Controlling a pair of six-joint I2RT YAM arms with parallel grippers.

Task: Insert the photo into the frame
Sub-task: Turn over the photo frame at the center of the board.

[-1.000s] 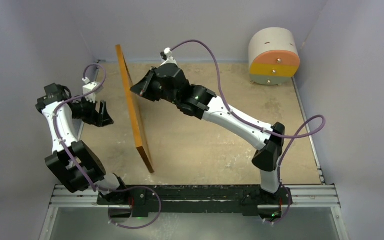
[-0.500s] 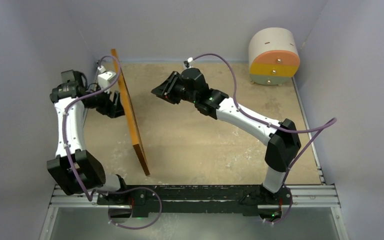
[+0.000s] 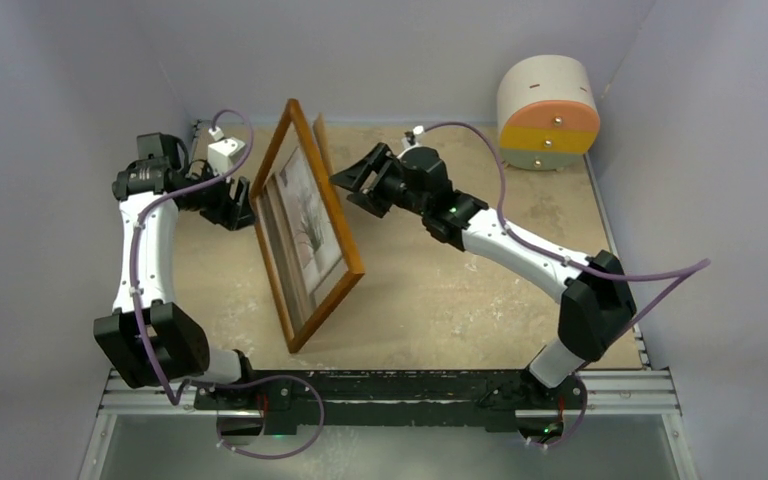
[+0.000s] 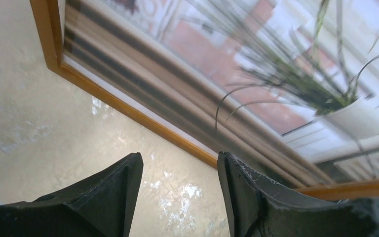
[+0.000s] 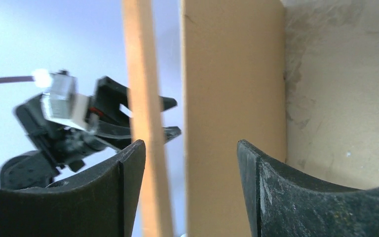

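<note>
Frame (image 3: 333, 190) standing tilted on edge on worktop (image 3: 440, 290), photo (image 3: 305, 225) seated inside behind pane, left gripper (image 3: 235, 205) jaws parted, holding nothing, just beside frame, right gripper (image 3: 348, 190) likewise parted, empty, near opposite edge.

The frame (image 3: 327, 308) is orange-brown wood. The photo (image 4: 276, 64) is mostly pale white. It has a thin green plant in a white pot, some pinkish-red patches, and dark brown stripes along one side. The board (image 5: 232, 113) is plain tan. The table (image 3: 440, 290) is sandy beige with pale shiny speckles. The walls (image 3: 410, 50) are soft grey-purple. The round cabinet (image 3: 548, 110) is cream on top, then has an orange band, a yellow band and a pale grey band. The left arm (image 3: 145, 250) and the right arm (image 3: 510, 250) are white and black. Their cables (image 5: 5, 79) are purple. The left gripper (image 4: 179, 160) and the right gripper (image 5: 190, 145) are black.
</note>
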